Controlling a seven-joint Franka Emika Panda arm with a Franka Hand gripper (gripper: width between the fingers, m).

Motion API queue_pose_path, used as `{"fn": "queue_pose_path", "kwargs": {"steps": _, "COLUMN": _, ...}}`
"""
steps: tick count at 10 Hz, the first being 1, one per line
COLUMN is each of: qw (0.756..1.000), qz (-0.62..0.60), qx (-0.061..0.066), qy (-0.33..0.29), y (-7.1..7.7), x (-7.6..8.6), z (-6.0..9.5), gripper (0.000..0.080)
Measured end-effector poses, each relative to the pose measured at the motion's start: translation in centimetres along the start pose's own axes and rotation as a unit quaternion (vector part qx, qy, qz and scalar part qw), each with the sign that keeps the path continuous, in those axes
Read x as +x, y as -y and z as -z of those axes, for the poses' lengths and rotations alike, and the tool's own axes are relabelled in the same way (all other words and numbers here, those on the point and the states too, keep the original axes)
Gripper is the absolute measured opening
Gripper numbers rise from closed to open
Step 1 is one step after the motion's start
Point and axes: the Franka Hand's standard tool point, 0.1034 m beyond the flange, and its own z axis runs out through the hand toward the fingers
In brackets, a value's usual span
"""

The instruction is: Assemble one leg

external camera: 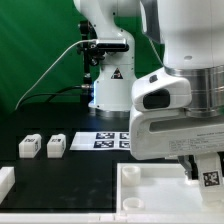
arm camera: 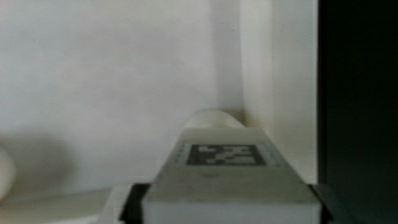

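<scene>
arm (external camera: 185,50): reaching down | hand (external camera: 206,170): pointing down, clamped on leg (arm camera: 224,172)

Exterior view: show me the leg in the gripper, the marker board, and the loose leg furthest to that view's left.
Held leg (external camera: 209,179): exterior view, its tagged face.
Marker board (external camera: 100,141): exterior view, a central tag.
Loose leg (external camera: 29,147) at the exterior view's left: its front face.

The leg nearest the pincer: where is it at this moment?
Exterior view, lower right: the leg sits gripped in the pincer, over the large white panel near its right-hand end in that view.
</scene>
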Motion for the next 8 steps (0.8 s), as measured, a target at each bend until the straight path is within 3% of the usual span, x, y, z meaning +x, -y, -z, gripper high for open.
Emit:
{"fn": "queue_pose_path", "kwargs": {"steps": 1, "qw": 0.996, "qz": -0.087, "qx": 0.006, "qy": 0.001, "y": 0.1, "x": 0.0, "z": 0.0, "gripper": 0.0288}}
{"fn": "queue_pose_path", "kwargs": {"steps": 2, "qw": 0.968, "qz": -0.250, "qx": 0.015, "qy": 0.001, "y": 0.3, "x": -0.1, "z": -0.1, "gripper": 0.0289}}
{"fn": "queue_pose_path", "kwargs": {"steps": 4, "qw": 0.900, "qz": -0.434, "qx": 0.037, "qy": 0.019, "y": 1.0, "x": -0.4, "z": -0.5, "gripper": 0.0290}}
{"fn": "queue_pose_path", "kwargs": {"steps": 5, "qw": 0.791, "qz": -0.609, "qx": 0.059, "qy": 0.028, "y": 1.7, "x": -0.2, "z": -0.6, "gripper": 0.0290}}
{"fn": "queue_pose_path", "kwargs": {"steps": 7, "qw": 0.768, "qz": -0.637, "qx": 0.060, "qy": 0.027, "y": 1.8, "x": -0.1, "z": -0.6, "gripper": 0.0296}}
{"fn": "queue_pose_path", "kwargs": {"steps": 8, "qw": 0.790, "qz": -0.610, "qx": 0.060, "qy": 0.025, "y": 1.8, "x": -0.1, "z": -0.7, "gripper": 0.0296}}
